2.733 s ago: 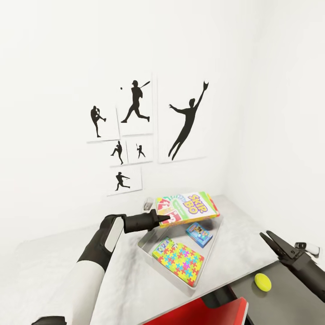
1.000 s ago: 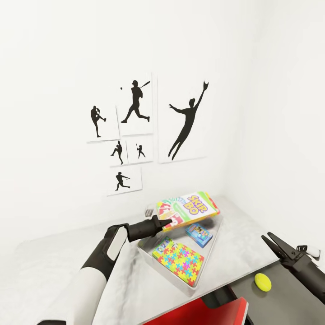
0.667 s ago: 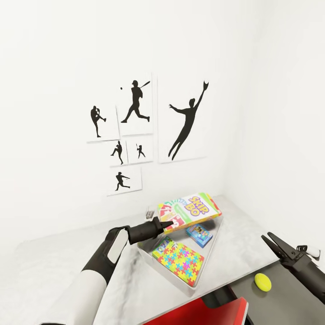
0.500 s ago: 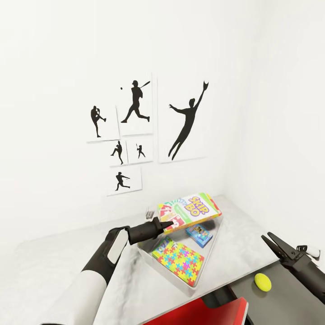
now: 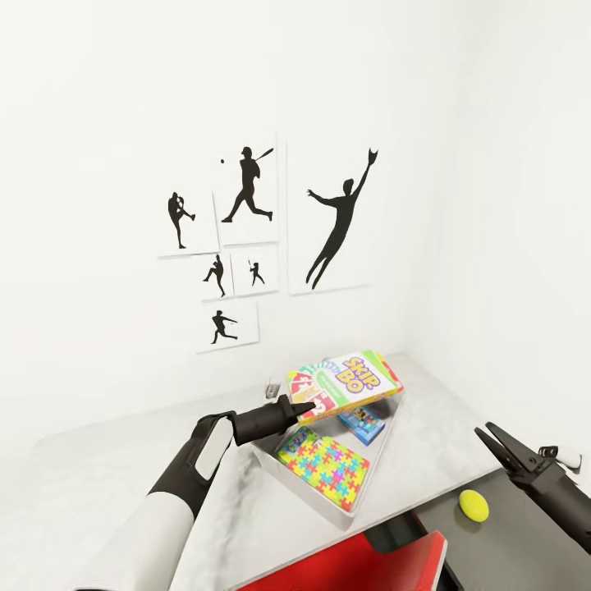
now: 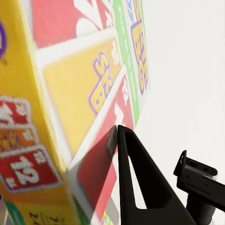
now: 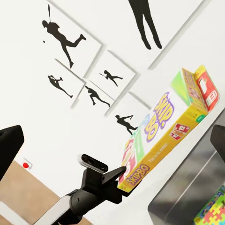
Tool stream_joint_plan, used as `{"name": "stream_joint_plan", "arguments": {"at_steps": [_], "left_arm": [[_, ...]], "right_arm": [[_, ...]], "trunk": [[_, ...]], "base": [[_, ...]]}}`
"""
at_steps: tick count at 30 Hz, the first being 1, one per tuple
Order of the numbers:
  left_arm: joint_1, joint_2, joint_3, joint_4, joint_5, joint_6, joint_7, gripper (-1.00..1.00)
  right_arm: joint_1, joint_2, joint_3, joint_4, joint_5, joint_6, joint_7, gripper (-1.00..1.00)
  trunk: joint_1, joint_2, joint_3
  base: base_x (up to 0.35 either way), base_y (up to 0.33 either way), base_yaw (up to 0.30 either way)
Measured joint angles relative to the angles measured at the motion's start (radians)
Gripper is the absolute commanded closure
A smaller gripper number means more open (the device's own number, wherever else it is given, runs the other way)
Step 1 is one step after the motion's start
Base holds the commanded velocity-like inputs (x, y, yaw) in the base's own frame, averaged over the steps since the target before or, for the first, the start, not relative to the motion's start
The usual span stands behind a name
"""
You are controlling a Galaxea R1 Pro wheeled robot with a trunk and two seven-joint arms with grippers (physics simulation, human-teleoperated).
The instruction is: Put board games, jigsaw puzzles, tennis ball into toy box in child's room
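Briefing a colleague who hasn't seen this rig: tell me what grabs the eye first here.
First, the bright SKIP-BO box, pinched at one corner by the left gripper and held tilted above the far end of the grey toy box; at its near end a jigsaw puzzle already lies. Next, the black baseball silhouettes on the white wall behind. A tennis ball sits on the darker table section near the open right gripper.

Green-purple SKIP-BO box (image 5: 345,382), multicoloured puzzle (image 5: 322,467), perhaps yellow-green ball (image 5: 474,505).

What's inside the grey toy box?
In the toy box: a jigsaw puzzle and a small blue board game. The SKIP-BO box, held above, hides the far end.
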Motion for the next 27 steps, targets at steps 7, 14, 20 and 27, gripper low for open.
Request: {"name": "stream_joint_plan", "arguments": {"at_steps": [7, 14, 20, 27], "left_arm": [[0.0, 0.0, 0.0, 0.0, 0.001, 0.0, 0.0, 1.0], [0.0, 0.0, 0.0, 0.0, 0.001, 0.0, 0.0, 1.0], [0.0, 0.0, 0.0, 0.001, 0.0, 0.0, 0.0, 1.0], [0.0, 0.0, 0.0, 0.0, 0.001, 0.0, 0.0, 1.0]], "right_arm": [[0.0, 0.0, 0.0, 0.0, 0.0, 0.0, 0.0, -1.0], [0.0, 0.0, 0.0, 0.0, 0.0, 0.0, 0.0, -1.0], [0.0, 0.0, 0.0, 0.0, 0.0, 0.0, 0.0, -1.0], [0.0, 0.0, 0.0, 0.0, 0.0, 0.0, 0.0, -1.0]], "trunk": [[0.0, 0.0, 0.0], [0.0, 0.0, 0.0], [0.0, 0.0, 0.0], [0.0, 0.0, 0.0]], "base": [[-0.107, 0.0, 0.0], [-0.077, 0.0, 0.0], [-0.203, -0.031, 0.0], [-0.102, -0.025, 0.0]]}}
